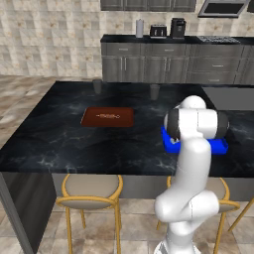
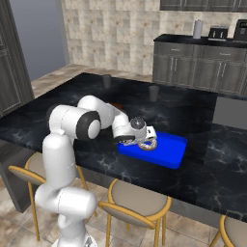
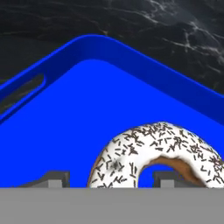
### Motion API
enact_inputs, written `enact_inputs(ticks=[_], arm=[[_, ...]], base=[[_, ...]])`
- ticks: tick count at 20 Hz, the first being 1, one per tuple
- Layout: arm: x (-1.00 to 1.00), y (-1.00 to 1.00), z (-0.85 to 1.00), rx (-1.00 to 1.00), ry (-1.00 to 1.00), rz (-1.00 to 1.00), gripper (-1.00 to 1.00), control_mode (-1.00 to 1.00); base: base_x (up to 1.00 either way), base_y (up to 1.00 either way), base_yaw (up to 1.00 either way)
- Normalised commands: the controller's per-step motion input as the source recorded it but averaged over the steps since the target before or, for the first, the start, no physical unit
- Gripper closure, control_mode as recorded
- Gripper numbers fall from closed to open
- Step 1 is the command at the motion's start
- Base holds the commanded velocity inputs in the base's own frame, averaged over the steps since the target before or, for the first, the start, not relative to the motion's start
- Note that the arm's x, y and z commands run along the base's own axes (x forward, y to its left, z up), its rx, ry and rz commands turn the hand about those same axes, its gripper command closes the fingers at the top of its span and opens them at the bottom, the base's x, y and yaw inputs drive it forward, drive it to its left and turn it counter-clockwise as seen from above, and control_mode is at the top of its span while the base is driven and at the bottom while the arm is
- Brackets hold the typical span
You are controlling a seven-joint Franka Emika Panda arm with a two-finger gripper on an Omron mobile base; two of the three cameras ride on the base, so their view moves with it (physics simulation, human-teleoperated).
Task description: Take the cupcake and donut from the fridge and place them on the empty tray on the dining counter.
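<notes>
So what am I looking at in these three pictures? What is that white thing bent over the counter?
That white thing is a robot arm, rendered in a simulated kitchen. Two pictures come from cameras riding behind it, to its left and right. The third comes from a camera on its hand, looking along the gripper. The arm bends down over a blue tray on the black marble dining counter. In the hand picture a white-iced, speckled donut lies on the tray, with only the left part of its ring between the two dark fingertips, which stand apart on either side. Whether they touch it I cannot tell. Also on the counter are a reddish-brown board and two dark cups.
</notes>
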Motion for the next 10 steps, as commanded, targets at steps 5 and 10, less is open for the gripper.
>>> enact_inputs(ticks=[5, 10], arm=[[0.06, 0.16, 0.42, -0.01, 0.0, -0.01, -1.0, -1.0], [0.16, -0.07, 0.72, 0.0, 0.08, -0.08, -1.0, -1.0]], base=[[0.0, 0.0, 0.0], [0.0, 0.0, 0.0]])
